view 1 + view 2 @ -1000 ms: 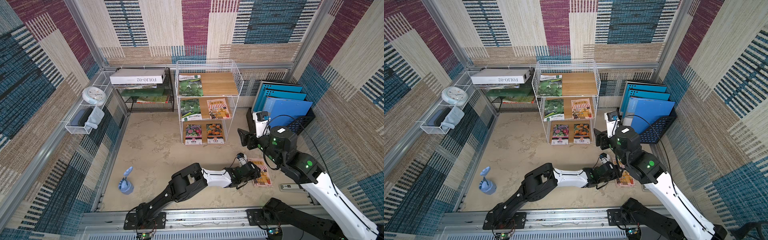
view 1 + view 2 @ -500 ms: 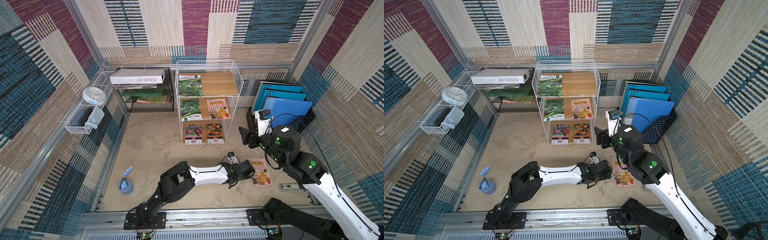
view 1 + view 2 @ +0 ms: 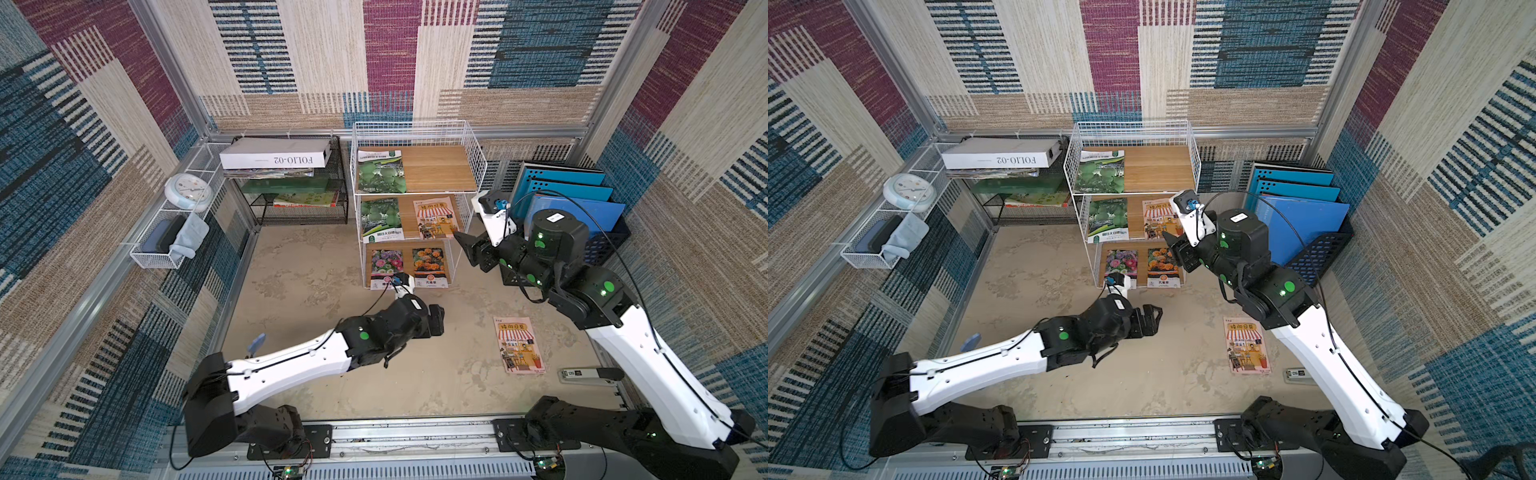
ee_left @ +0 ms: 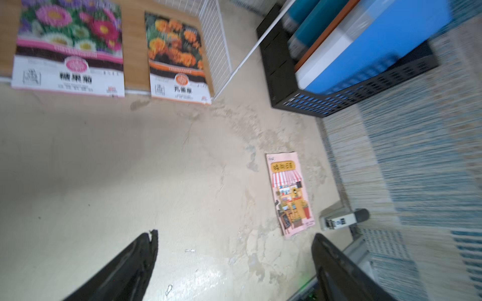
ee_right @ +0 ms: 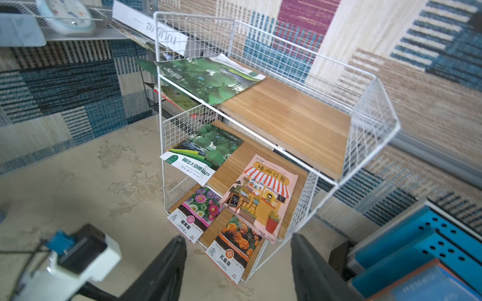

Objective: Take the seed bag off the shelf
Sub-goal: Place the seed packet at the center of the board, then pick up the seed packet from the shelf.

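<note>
The white wire shelf (image 3: pixel 441 168) holds several seed bags: a green one (image 3: pixel 381 172) on top, a green and a pink one (image 3: pixel 436 218) in the middle, and two flower ones (image 5: pixel 200 208) at the bottom. Another pink seed bag (image 3: pixel 519 345) lies flat on the floor to the right, also in the left wrist view (image 4: pixel 289 192). My left gripper (image 3: pixel 436 320) hovers open and empty over the floor before the shelf, left of that bag. My right gripper (image 3: pixel 467 249) is open and empty at the shelf's right front, facing the middle tier (image 5: pixel 238 237).
A black crate of blue folders (image 3: pixel 582 208) stands right of the shelf. A black mesh rack with a white box (image 3: pixel 276 156) is to the left, with a wire basket (image 3: pixel 166 249) on the left wall. A grey stapler-like thing (image 3: pixel 590 374) and a blue object (image 3: pixel 257 343) lie on the floor.
My left gripper has opened wide and drawn back to the left, away from the pink bag, which stays on the floor. The right gripper's jaws have narrowed a little.
</note>
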You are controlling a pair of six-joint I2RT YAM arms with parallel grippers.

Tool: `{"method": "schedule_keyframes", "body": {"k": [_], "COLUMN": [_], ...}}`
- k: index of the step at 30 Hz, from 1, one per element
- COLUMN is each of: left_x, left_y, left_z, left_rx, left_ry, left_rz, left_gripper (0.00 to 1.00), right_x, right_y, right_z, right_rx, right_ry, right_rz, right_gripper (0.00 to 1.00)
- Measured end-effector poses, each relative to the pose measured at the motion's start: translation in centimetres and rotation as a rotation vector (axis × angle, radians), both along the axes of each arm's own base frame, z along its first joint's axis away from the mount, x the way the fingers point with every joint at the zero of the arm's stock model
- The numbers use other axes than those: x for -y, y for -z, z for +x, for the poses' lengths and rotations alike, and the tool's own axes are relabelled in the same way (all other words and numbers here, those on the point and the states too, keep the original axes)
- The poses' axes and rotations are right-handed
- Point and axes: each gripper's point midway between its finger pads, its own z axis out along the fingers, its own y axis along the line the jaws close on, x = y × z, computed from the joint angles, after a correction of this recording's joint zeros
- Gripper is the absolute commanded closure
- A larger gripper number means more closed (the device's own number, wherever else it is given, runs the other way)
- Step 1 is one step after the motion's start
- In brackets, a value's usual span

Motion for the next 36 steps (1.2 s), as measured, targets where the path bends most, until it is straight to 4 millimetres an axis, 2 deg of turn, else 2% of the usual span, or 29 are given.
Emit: {"method": "schedule_keyframes", "body": {"k": [2,6,10,15,20,26,31,36], "left_x": [-2.2,-6.7,-9.2,-9.8,-10.3,-10.7,-11.0,-11.5], "left_y": [-2.9,-6.6,-9.4,-10.8,-11.8,-14.3,-15.0,-15.2], "left_z": [0.4,0.4,0.5,0.6,1.5,1.3,1.0,1.0], "left_rx": [0.056,0.109,0.138,0.104,0.055,0.066,0.072,0.081], "left_ry": [0.010,0.026,0.043,0.099,0.115,0.137,0.144,0.132], "left_rz": [-0.048,-0.122,-0.198,-0.277,-0.368,-0.426,-0.438,-0.441], "left_gripper": [0.01,0.01,0.01,0.01,0.01,0.01,0.01,0.01], "right_x": [-1.3,-3.8,-6.1,-9.2,-12.2,-15.0,-16.1,-16.0], "right_y": [-0.3,-1.2,-1.7,-2.1,-1.9,-0.4,0.5,1.2], "right_z": [0.2,1.8,3.3,5.4,7.0,8.6,9.8,10.9], "right_rx": [0.038,0.126,0.192,0.260,0.295,0.303,0.299,0.289], "right_ry": [-0.064,-0.153,-0.219,-0.279,-0.321,-0.335,-0.310,-0.267], "right_rz": [-0.047,-0.136,-0.209,-0.281,-0.337,-0.410,-0.443,-0.471], "right_gripper": [0.38,0.42,0.43,0.44,0.44,0.45,0.49,0.51]}}
